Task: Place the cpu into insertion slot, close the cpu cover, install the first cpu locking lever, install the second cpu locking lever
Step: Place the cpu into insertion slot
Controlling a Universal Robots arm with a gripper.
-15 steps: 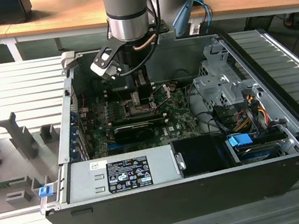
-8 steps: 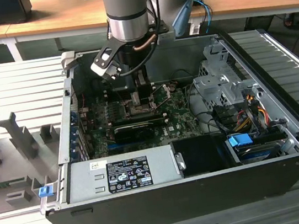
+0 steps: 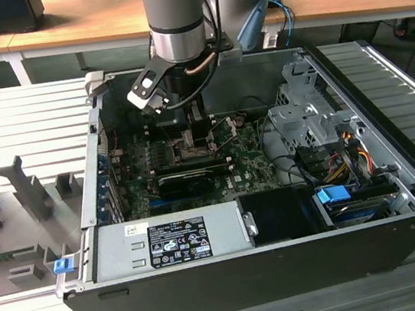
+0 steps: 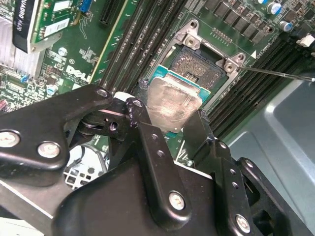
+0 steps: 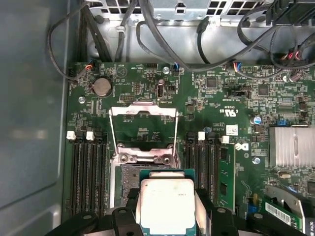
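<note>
Tool (image 4: 167,120): clamped on the cpu (image 5: 166,202), metal top up.
Insertion slot (image 4: 204,66): bare, partly under the cpu.
Cpu cover (image 5: 142,112): swung open, lying beyond the cpu.

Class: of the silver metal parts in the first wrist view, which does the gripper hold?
The cpu, smooth and square; the finned heat sink and the open cpu cover sit on the board.

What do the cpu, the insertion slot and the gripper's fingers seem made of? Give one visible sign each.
The cpu: dull grey metal top, scratched sheen; green board-like rim. The insertion slot: silvery metal frame with glints; dark centre, probably plastic. The fingers: matt black, screwed together; metal or plastic, unclear.
</note>
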